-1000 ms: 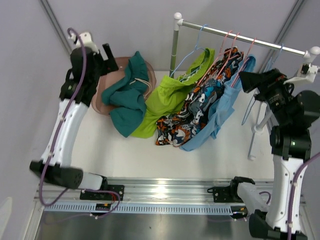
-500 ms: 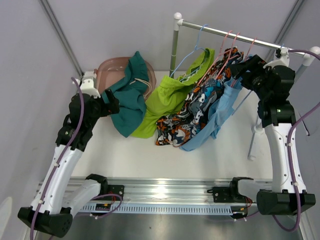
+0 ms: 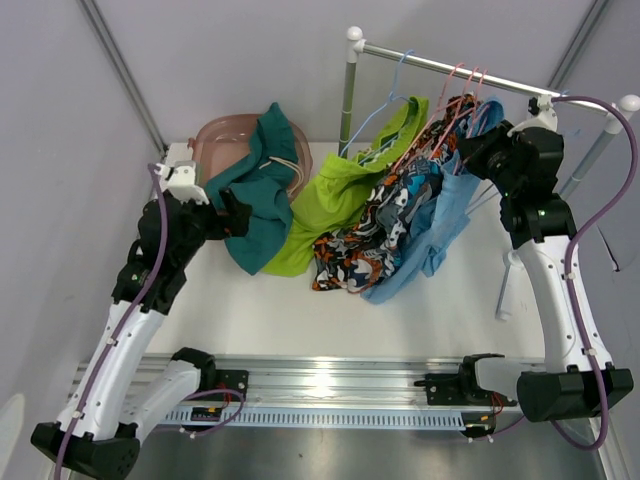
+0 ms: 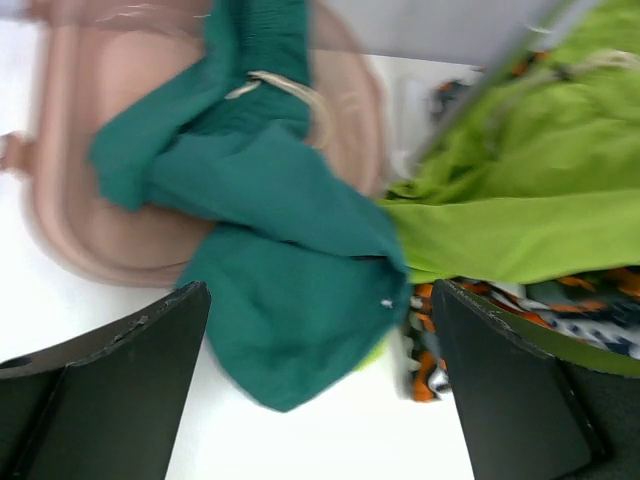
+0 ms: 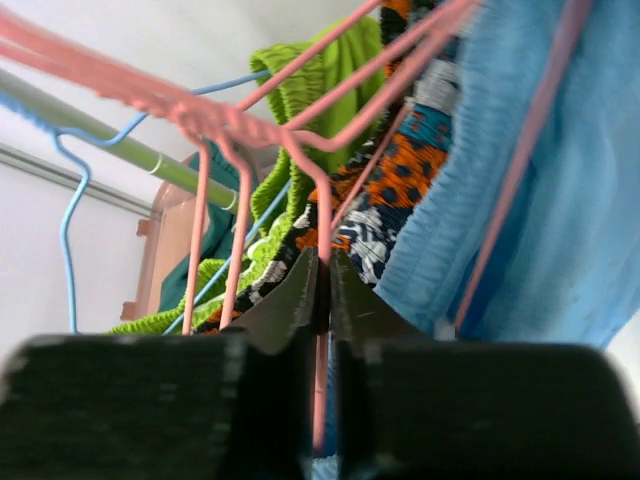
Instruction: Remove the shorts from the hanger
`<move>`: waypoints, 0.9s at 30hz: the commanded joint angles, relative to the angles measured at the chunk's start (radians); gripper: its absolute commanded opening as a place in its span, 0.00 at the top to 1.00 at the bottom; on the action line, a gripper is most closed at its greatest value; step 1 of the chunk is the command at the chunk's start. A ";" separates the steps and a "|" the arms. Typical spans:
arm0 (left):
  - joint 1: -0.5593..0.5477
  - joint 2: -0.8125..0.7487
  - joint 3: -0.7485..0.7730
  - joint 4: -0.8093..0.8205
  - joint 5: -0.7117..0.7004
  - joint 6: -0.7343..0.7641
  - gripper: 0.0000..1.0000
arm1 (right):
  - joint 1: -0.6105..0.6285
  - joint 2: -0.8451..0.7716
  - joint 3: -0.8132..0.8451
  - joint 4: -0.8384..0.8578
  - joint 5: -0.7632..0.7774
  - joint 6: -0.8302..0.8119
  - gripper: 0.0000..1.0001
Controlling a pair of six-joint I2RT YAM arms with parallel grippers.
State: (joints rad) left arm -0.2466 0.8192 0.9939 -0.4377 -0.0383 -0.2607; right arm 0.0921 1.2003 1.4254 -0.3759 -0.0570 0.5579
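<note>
Several shorts hang from hangers on the rail (image 3: 480, 75): lime green shorts (image 3: 345, 185), printed shorts (image 3: 390, 225) and light blue shorts (image 3: 440, 215). Dark teal shorts (image 3: 255, 195) drape over the pink basin's rim. My right gripper (image 3: 478, 140) is up at the rail. In the right wrist view the right gripper (image 5: 322, 265) is shut on a thin pink hanger (image 5: 323, 215) wire, with the light blue shorts (image 5: 560, 200) just to its right. My left gripper (image 4: 320, 300) is open, hovering over the teal shorts (image 4: 290, 250) without touching them.
A pink basin (image 3: 215, 140) sits at the back left under the teal shorts. A bare blue hanger (image 5: 68, 220) hangs on the rail (image 5: 120, 135). The rack's posts stand at the back middle and far right. White tabletop (image 3: 400, 310) lies in front of the clothes.
My right gripper moved left to the hangers and shut on a pink hanger wire. The left arm swung down and right, toward the teal shorts, and stayed open.
</note>
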 commanded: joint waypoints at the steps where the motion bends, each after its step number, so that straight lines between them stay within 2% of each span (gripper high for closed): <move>1: -0.069 -0.003 0.058 0.080 0.136 0.026 0.01 | 0.005 -0.047 0.038 0.043 0.040 -0.027 0.98; 4: -0.169 0.018 0.119 0.094 0.155 0.047 0.01 | 0.005 -0.082 0.038 0.032 0.045 -0.030 1.00; 12: -0.434 0.170 0.285 0.290 0.471 0.018 0.01 | 0.005 -0.180 0.064 0.017 0.043 -0.012 1.00; 20: -0.684 0.395 0.388 0.479 0.460 0.014 0.01 | 0.008 -0.246 0.107 -0.023 0.022 0.094 1.00; 27: -0.827 0.575 0.472 0.508 0.405 0.069 0.01 | 0.009 -0.269 0.113 -0.021 0.023 0.177 1.00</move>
State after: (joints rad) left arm -1.0336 1.3659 1.3941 -0.0109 0.3859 -0.2283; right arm 0.0963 0.9508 1.4799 -0.4763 -0.0315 0.6857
